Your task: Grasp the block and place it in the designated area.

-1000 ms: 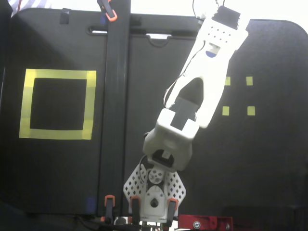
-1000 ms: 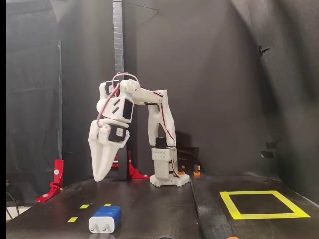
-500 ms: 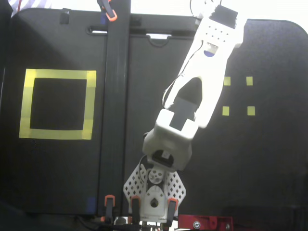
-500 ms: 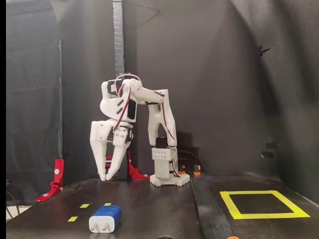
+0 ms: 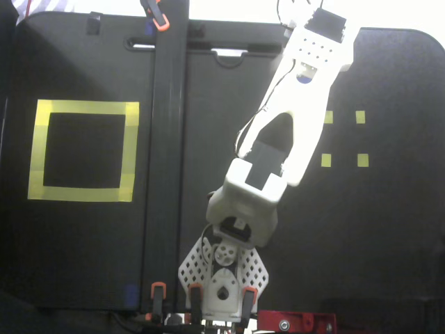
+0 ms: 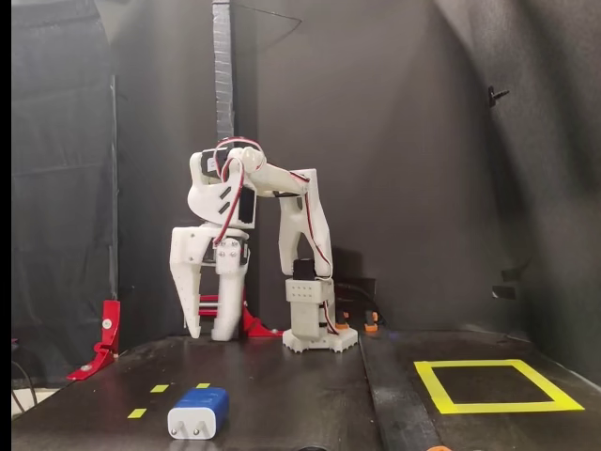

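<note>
The block (image 6: 199,412) is dark blue with a white face and two short prongs. It lies on the black table in the foreground, untouched. In a fixed view from above, only a sliver of it (image 5: 304,78) shows under the white arm. My gripper (image 6: 207,334) hangs fingers-down above the table, behind and apart from the block. Its jaws stand a little apart and hold nothing. From above, the gripper (image 5: 313,62) covers most of the block. The designated area (image 5: 83,149) is a yellow tape square at the left, far from the arm. It shows at the right in a fixed view (image 6: 493,385).
Several tiny yellow squares (image 5: 344,139) (image 6: 160,387) mark the table beside the block. A dark vertical strip (image 5: 167,160) runs between the arm's side and the yellow frame. The arm base (image 5: 222,278) is clamped at the table edge. A red clamp (image 6: 103,338) stands at the left.
</note>
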Tool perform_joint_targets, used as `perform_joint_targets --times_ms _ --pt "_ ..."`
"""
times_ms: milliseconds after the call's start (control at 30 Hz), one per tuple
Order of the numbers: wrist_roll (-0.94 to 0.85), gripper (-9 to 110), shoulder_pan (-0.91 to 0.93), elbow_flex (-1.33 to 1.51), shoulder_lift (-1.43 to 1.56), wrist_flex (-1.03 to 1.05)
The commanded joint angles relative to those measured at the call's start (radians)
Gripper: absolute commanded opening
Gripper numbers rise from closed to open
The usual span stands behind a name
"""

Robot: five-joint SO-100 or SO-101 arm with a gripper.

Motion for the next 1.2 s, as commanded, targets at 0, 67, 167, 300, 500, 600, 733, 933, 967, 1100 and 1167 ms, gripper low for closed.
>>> perform_joint_targets --times_ms 0,67,167,300,500,600,733,933,967,1100,1167 --pt "-0.017 42 0.011 -0.043 0.054 0.014" --pt "-0.025 43 0.015 -0.043 0.055 0.02" --pt "-0.032 43 0.023 -0.043 0.055 0.021" --pt "-0.035 43 0.032 -0.043 0.057 0.026" --pt "-0.035 43 0.048 -0.043 0.018 0.011" --pt "-0.032 43 0.055 -0.043 -0.02 -0.015" --pt "-0.026 43 0.061 -0.043 -0.074 -0.064" --pt "-0.025 43 0.072 -0.041 -0.149 -0.124" --pt "-0.025 43 0.075 -0.041 -0.16 -0.129" --pt "-0.025 43 0.087 -0.041 -0.195 -0.149" --pt "-0.025 43 0.094 -0.041 -0.213 -0.16"
